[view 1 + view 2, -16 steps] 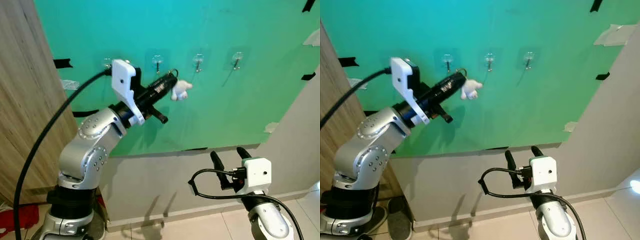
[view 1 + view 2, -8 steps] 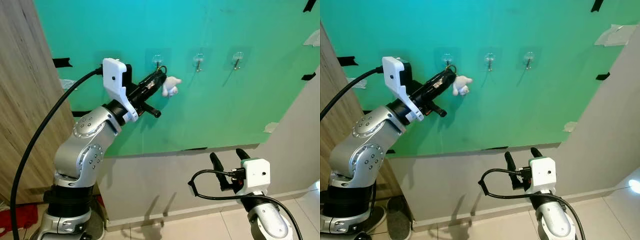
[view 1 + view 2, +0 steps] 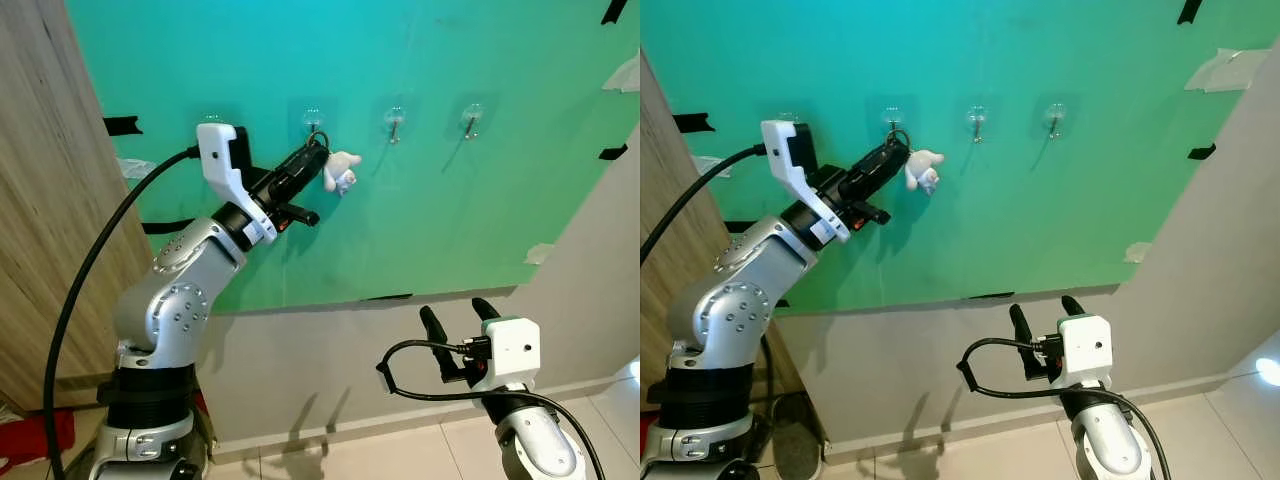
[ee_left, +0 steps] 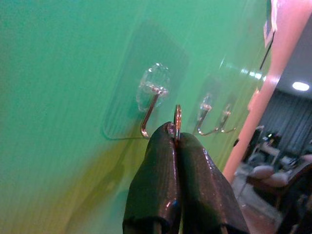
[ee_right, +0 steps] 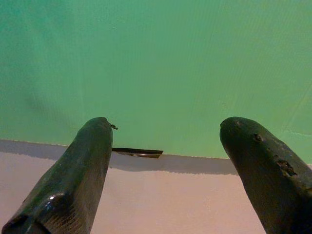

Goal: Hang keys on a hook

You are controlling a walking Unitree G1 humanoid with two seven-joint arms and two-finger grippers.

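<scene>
Left gripper pinches the key ring edge-on between clamped fingertips, just beside the hook on the green board; a small white plush charm dangles below. Light and stiff, the thin ring could twist, so gripping its lower arc seems right. Right gripper hangs spread, idle.
</scene>
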